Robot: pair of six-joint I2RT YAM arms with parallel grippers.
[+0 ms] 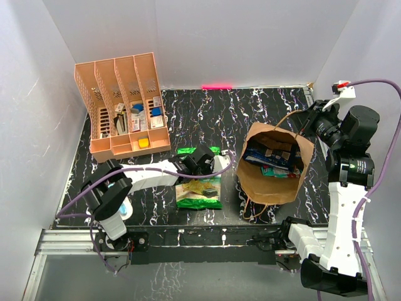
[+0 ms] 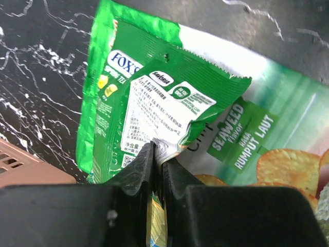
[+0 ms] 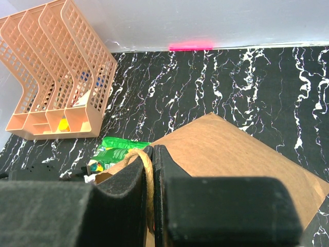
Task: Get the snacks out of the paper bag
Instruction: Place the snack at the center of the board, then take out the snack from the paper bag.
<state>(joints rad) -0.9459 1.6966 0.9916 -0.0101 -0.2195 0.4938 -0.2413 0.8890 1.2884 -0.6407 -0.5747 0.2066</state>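
Observation:
The brown paper bag (image 1: 270, 185) stands right of centre, its mouth tilted open, with several snacks (image 1: 273, 160) still inside. My right gripper (image 1: 307, 124) is shut on the bag's twisted paper handle (image 3: 147, 170) at its far right rim; the bag's side (image 3: 231, 149) fills the lower right of the right wrist view. My left gripper (image 2: 158, 148) is shut on the bottom corner of a small green packet (image 2: 169, 103). That Fox's packet hangs over a seaweed chips packet (image 2: 257, 134) lying on the table left of the bag (image 1: 199, 191).
A peach-orange file organiser (image 1: 125, 106) with small stationery stands at the back left. A light-blue and white oval gadget (image 1: 125, 207) lies by the left arm's base. White walls close in the black marbled table (image 1: 207, 113) on three sides.

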